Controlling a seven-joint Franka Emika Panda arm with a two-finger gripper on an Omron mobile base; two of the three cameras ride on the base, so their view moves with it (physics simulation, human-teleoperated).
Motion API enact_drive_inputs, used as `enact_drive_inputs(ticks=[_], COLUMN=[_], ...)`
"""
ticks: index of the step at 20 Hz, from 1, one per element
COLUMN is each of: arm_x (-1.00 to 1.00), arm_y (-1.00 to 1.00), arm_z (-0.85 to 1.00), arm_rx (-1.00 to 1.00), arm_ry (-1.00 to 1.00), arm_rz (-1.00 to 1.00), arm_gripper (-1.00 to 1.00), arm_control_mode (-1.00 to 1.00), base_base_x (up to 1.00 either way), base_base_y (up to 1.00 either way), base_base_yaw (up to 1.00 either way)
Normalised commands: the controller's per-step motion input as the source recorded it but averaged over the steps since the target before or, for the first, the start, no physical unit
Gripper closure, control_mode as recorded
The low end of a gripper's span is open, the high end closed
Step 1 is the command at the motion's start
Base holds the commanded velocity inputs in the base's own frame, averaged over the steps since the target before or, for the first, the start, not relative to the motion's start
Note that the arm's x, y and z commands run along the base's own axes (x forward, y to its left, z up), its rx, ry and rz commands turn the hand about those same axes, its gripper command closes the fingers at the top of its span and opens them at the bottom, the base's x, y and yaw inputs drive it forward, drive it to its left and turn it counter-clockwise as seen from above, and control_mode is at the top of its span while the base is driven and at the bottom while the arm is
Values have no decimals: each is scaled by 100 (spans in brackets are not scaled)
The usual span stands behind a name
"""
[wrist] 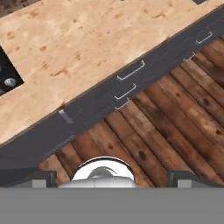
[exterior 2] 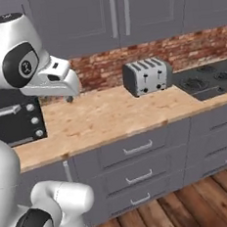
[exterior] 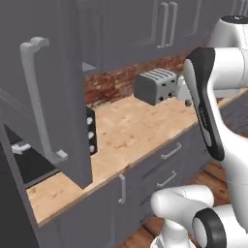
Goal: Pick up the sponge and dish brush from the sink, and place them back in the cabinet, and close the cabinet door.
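Cabinet door (exterior: 48,92) stands swung open at the near left of the left base view, its silver bar handle (exterior: 38,101) facing the camera, with the wall cabinet (exterior: 89,34) behind it. Below it lies the wood-grain counter (exterior 2: 106,116), carrying a black toaster oven (exterior 2: 15,120) at the left, a grey toaster (exterior 2: 146,76) against the brick wall (exterior 2: 188,49) and a stovetop (exterior 2: 208,79) at the far right. Above the counter's near edge and the wooden floor (wrist: 166,131), the gripper (wrist: 112,178) hangs with its fingers (wrist: 186,177) spread wide, pinching nothing.
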Motion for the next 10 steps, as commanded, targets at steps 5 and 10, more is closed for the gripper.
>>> enact_drive_inputs(ticks=[5,10], arm_x=[0,0], arm_y=[0,0], arm_z=[0,0], arm_rx=[0,0], arm_ry=[0,0], arm_rz=[0,0], arm_gripper=[-100,-100], arm_control_mode=[100,100], base_base_x=[0,0], base_base_y=[1,1], base_base_yaw=[-100,-100])
